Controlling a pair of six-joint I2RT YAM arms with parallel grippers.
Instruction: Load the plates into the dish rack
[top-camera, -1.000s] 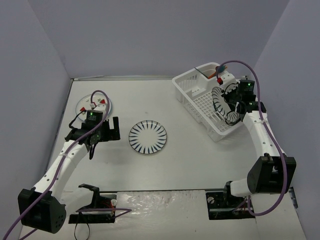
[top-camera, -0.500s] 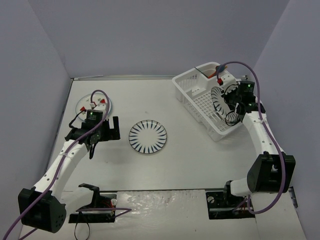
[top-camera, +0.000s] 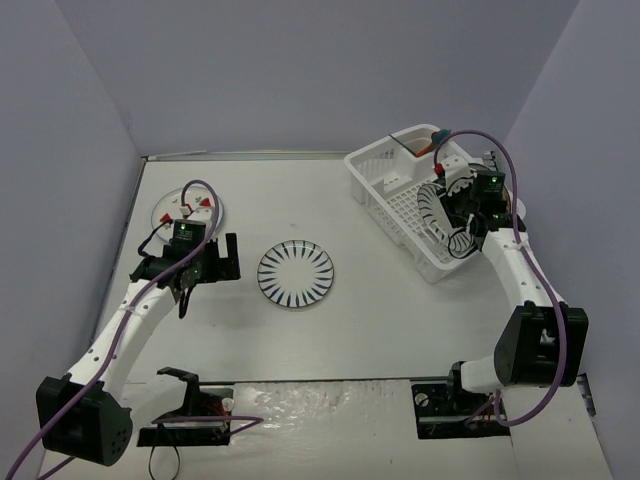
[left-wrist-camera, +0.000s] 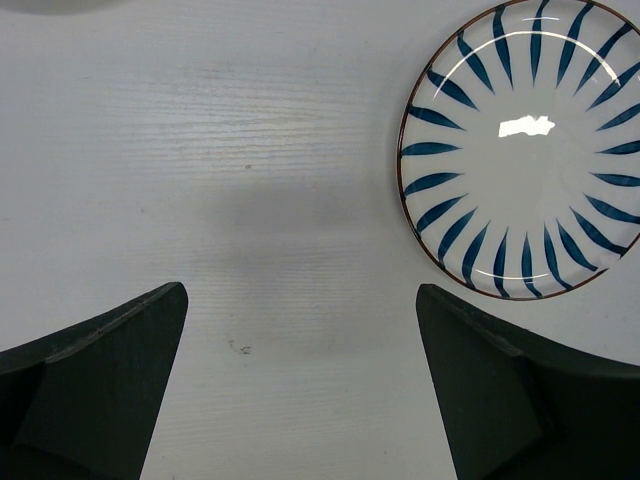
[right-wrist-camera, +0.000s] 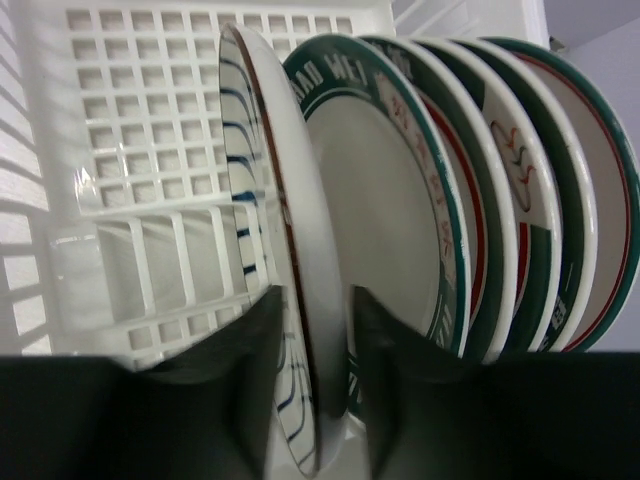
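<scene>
The white dish rack (top-camera: 385, 185) stands at the back right. Inside it a dark-striped plate (right-wrist-camera: 290, 250) rests on edge beside several green-and-red rimmed plates (right-wrist-camera: 400, 200). My right gripper (right-wrist-camera: 315, 300) straddles the striped plate's rim, its jaws slightly apart with a thin gap on the plate's back side. In the top view that gripper (top-camera: 455, 205) is over the rack's right half. A second striped plate (top-camera: 296, 274) lies flat mid-table, and a strawberry plate (top-camera: 190, 210) lies at the far left. My left gripper (top-camera: 228, 258) hovers wide open between them, holding nothing.
The rack's utensil cup (top-camera: 420, 140) at its far corner holds an orange-tipped item. In the left wrist view, the flat striped plate (left-wrist-camera: 520, 150) is beyond and to the right of my open left gripper (left-wrist-camera: 302, 292). Grey walls close in the table on three sides.
My right gripper's jaws have parted a little around the striped plate in the rack, and the wrist has dropped slightly. The left arm has not moved.
</scene>
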